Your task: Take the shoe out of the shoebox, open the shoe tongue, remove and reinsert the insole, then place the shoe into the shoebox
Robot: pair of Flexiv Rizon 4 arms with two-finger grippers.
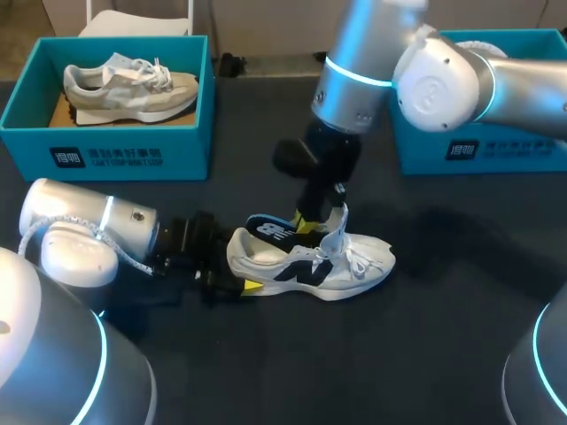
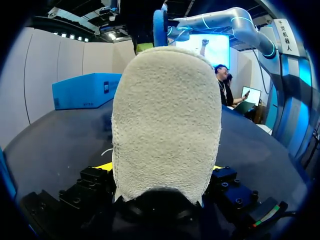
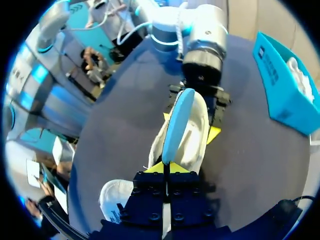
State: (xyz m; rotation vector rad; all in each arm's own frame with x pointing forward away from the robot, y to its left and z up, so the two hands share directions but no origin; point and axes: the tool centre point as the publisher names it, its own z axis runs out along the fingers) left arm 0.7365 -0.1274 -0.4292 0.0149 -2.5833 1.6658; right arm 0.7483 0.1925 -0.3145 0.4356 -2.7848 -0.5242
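A white shoe (image 1: 341, 266) with dark side marks lies on its sole mid-table, toe to the right. My left gripper (image 1: 241, 276) is shut on its heel from the left, one yellow-tipped finger on each side. The left wrist view is filled by the pale heel (image 2: 165, 125) between those fingers. My right gripper (image 1: 317, 221) comes down from above, shut on the edge of the blue insole (image 1: 270, 228). In the right wrist view the insole (image 3: 176, 120) stands on edge, rising from the shoe (image 3: 196, 135) into the shut right gripper (image 3: 164, 167). The left gripper (image 3: 190, 125) shows beyond.
A teal shoebox (image 1: 106, 150) at the back left holds a beige shoe (image 1: 133, 88). A second teal box (image 1: 496, 150) stands at the back right, behind my right arm. Dark bare table lies in front of the shoe.
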